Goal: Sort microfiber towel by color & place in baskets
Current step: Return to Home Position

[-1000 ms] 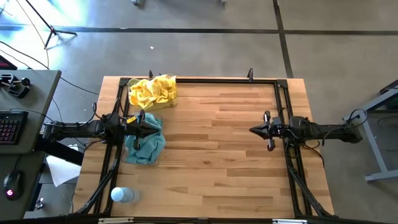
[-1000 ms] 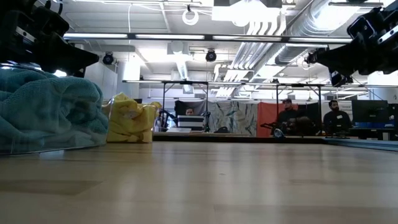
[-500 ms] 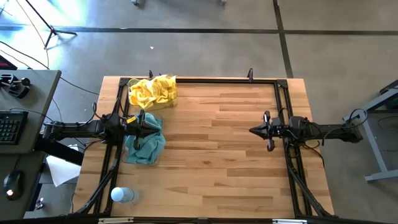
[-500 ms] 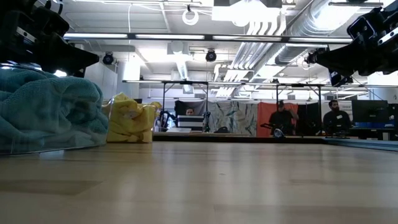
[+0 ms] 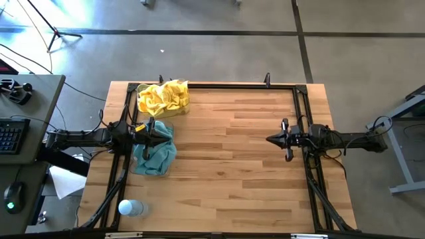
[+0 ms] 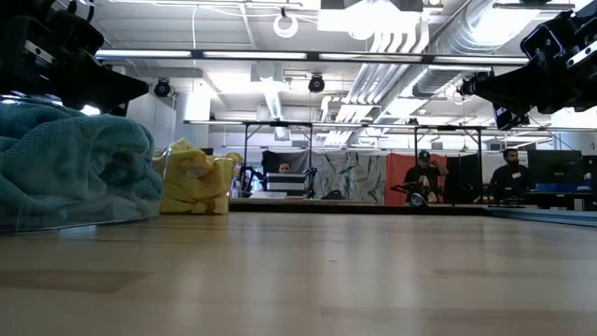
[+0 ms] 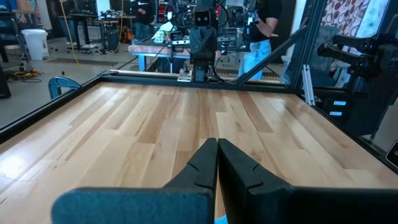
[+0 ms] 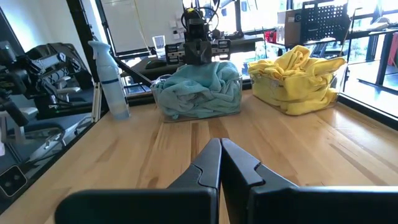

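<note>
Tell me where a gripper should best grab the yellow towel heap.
The raised fold on top of the yellow towel heap, probably, coming straight down from above: the crumpled cloth peaks over the low wall of the clear basket, so that ridge is free to pinch, while the wall blocks a side approach.

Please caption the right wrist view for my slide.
Shut right gripper faces fuzzy teal towels and yellow towels heaped in clear plastic bins.
</note>
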